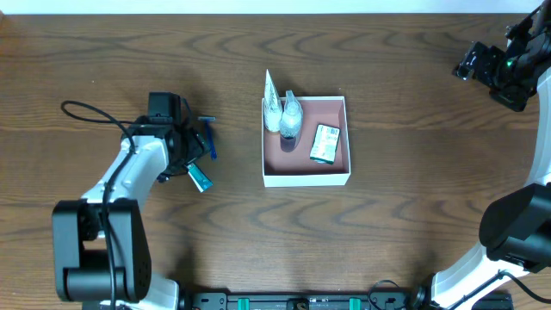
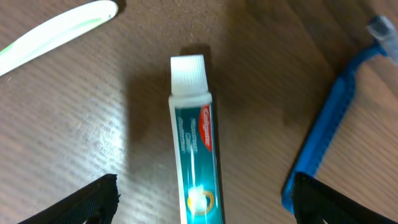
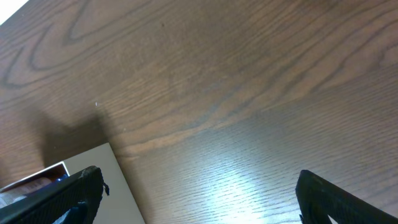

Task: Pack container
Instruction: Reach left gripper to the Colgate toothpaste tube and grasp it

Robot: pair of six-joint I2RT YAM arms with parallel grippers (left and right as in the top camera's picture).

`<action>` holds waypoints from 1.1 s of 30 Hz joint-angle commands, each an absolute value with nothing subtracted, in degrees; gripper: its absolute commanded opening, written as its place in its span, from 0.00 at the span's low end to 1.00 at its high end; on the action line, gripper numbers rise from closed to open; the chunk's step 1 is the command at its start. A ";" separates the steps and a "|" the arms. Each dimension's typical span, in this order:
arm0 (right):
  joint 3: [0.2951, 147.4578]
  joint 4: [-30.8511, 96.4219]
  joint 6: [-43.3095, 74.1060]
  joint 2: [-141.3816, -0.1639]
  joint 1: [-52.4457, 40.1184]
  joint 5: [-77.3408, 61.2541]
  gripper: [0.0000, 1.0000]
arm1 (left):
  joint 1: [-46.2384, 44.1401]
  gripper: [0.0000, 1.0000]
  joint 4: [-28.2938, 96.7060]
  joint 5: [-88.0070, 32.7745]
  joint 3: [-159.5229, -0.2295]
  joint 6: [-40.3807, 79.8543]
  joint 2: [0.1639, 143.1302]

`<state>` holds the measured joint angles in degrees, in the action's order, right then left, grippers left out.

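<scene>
dark wood-grain table (image 1: 413, 172), mostly bare. the container (image 1: 306, 180) sits near its middle, well to the right of the left arm, holding a clear bottle (image 1: 291, 116), a white tube (image 1: 269, 90) and a green soap box (image 1: 325, 144), with free pink floor along its front. the right gripper (image 3: 199, 186) hangs spread wide and empty over the far right corner. the left gripper (image 2: 205, 196) is spread wide above the toothpaste tube (image 2: 193, 143), one jaw on either side. best to descend centred, close across the tube's body rather than its cap, and stay clear of the blue razor (image 2: 326, 130) just beside it.
</scene>
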<state>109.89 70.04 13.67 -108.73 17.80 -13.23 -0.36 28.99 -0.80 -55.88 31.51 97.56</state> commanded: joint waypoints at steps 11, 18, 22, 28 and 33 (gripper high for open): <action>110.48 70.08 14.33 -108.31 18.11 -13.30 0.99 | -0.01 0.43 26.22 1.13 -56.01 31.81 103.42; 110.48 70.08 14.33 -108.31 18.11 -13.30 0.99 | -0.01 0.22 27.31 0.45 -56.03 31.73 103.35; 110.48 70.08 14.33 -108.33 18.11 -13.30 0.99 | -0.01 0.20 27.81 -0.14 -56.53 29.32 102.48; 110.48 70.11 14.33 -108.33 18.11 -13.30 0.99 | -0.01 0.14 29.50 -4.75 -58.06 25.02 97.08; 110.48 70.11 14.33 -108.31 18.11 -13.30 0.99 | -0.71 0.14 29.63 -14.44 -58.11 16.40 88.95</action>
